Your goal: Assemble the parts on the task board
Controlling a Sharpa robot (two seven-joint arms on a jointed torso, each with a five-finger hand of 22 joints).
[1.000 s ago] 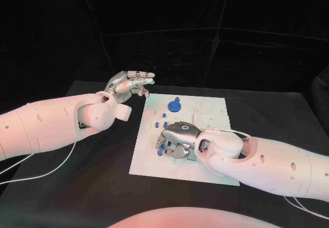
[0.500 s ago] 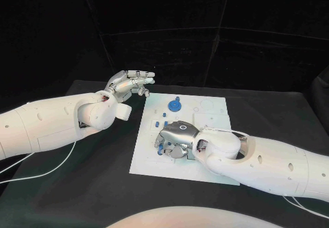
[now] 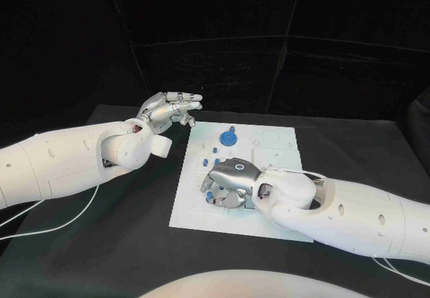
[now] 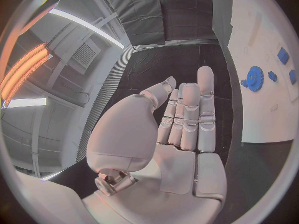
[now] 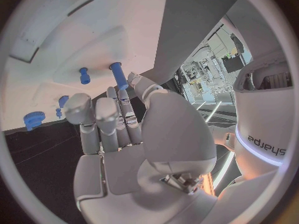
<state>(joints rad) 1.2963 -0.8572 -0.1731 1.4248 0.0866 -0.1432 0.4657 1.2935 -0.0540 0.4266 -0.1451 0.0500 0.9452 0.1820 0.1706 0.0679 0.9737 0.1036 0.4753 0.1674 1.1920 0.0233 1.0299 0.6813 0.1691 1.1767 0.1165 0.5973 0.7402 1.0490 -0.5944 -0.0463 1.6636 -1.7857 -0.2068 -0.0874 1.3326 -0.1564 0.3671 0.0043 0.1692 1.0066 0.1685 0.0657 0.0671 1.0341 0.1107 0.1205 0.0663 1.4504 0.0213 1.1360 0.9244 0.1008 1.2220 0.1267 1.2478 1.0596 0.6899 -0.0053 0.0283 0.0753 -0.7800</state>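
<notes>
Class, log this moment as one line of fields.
left robot hand: raised, empty | right robot hand: over task board | blue gear: on board

The left hand [image 3: 170, 109] is held raised beyond the board's [image 3: 269, 226] far left corner, off the board, fingers [image 4: 190, 114] straight and close together, nothing gripped. The right hand [image 3: 231, 183] is lowered over the board's near middle, palm down, fingers [image 5: 102, 122] curled downward; whether anything is pinched cannot be told.
</notes>
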